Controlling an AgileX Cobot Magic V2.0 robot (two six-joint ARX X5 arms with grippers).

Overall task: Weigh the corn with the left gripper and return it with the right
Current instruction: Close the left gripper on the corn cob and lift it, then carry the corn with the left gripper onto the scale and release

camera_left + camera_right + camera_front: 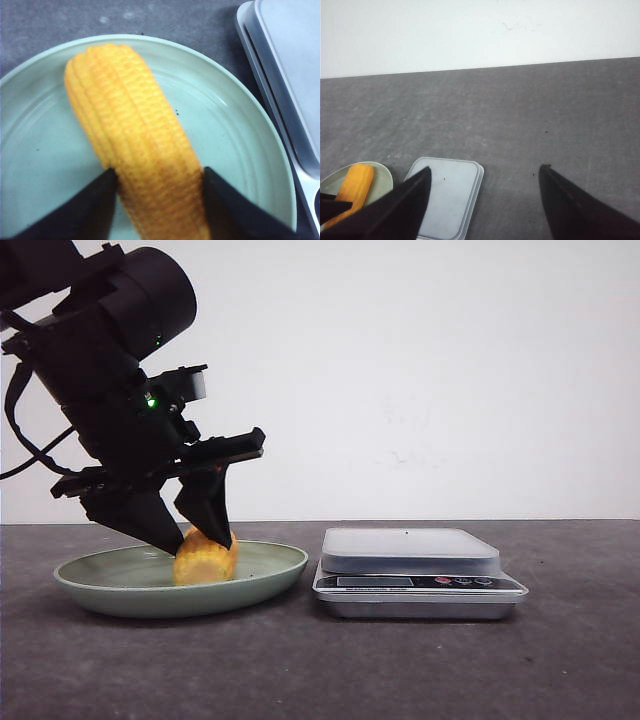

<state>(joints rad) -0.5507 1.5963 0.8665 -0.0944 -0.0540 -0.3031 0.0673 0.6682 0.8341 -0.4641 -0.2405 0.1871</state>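
A plain white wall forms the backdrop, bearing a few faint scuff marks right of centre. It meets a dark grey, lightly mottled bench along a straight horizontal line. Illumination is even and diffuse, with soft shadows.

The corn is an orange-yellow cob with neat ribbed kernel rows. It lies on its side in the pale green plate, just left of the scale. In the left wrist view the cob stretches lengthwise across the plate's middle, its rounded end pointing away.
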